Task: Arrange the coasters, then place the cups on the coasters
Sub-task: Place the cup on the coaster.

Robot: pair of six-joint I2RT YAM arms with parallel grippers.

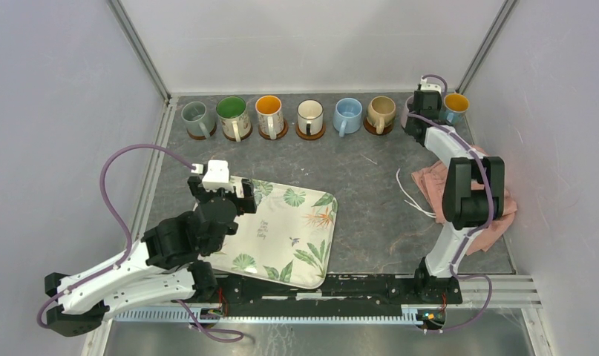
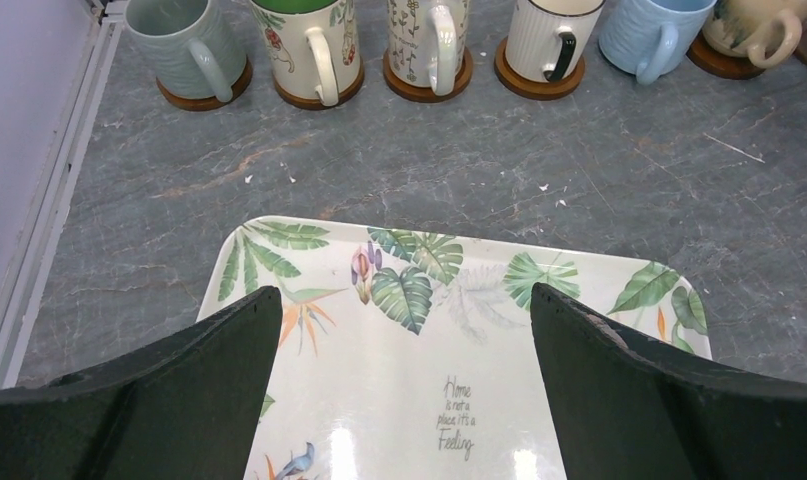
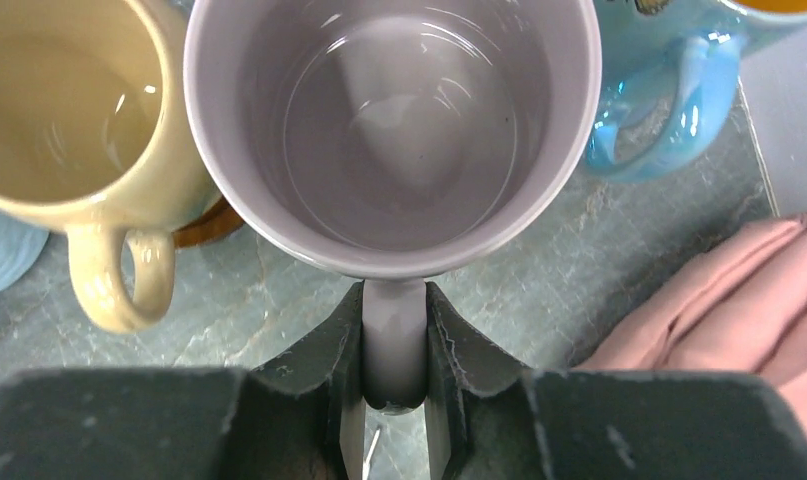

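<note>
While most other cups (image 1: pixel 309 115) sit on coasters (image 1: pixel 311 135) along the frame's top, right gripper (image 3: pixel 394 300) pinches the handle (image 3: pixel 394 345) of the pale pink cup (image 3: pixel 389 130), upper right; coaster beneath unseen. Left gripper (image 2: pixel 404 310) gapes wide, empty.

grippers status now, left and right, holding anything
Left gripper: open, empty, above the leaf-print tray.
Right gripper: shut on the pale pink mug by its handle.

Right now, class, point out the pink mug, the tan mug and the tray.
Pink mug (image 3: pixel 399 130): right wrist view, on its inner floor.
Tan mug (image 3: pixel 64 110): right wrist view, on its inner floor.
Tray (image 2: pixel 404 395): left wrist view, on its bare white middle.
</note>
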